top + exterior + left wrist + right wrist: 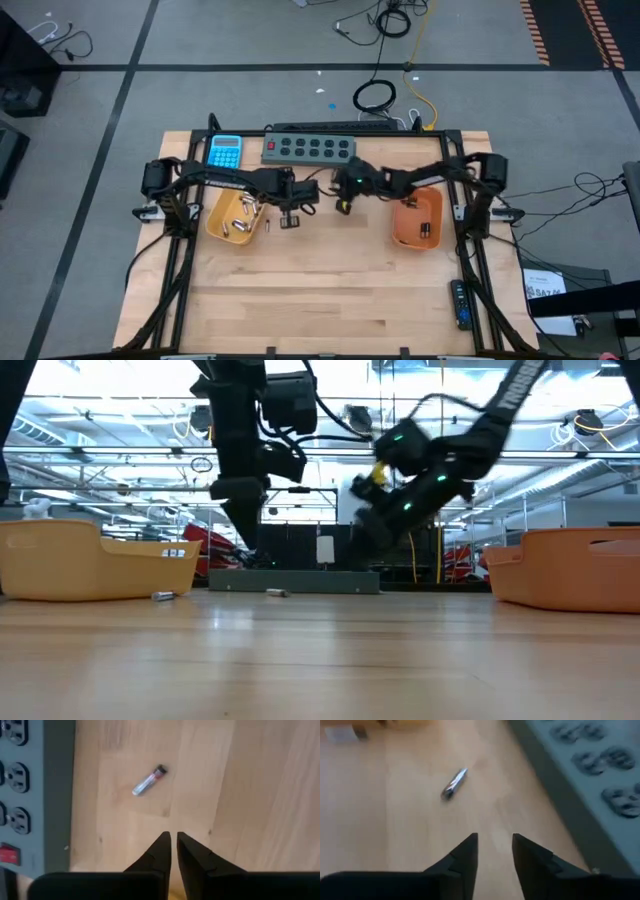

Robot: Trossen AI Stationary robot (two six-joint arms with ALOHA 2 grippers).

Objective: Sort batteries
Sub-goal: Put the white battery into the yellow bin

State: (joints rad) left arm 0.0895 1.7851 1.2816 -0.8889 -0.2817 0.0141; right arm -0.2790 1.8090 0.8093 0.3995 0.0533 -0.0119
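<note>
One silvery battery with a dark and red end lies flat on the bare wood, beyond my left gripper, which is shut and hovers above the table next to the yellow tray. My right gripper is open and empty, raised over the table's middle, with a silvery battery lying ahead of it. The low view shows two loose batteries on the table. Several silvery batteries lie in the yellow tray, and two dark ones lie in the orange tray.
A grey power strip lies along the far edge, close behind both grippers, with a blue calculator to its left. A dark remote-like device lies near the right edge. The arm frames line both sides. Bare wood stretches toward the near edge.
</note>
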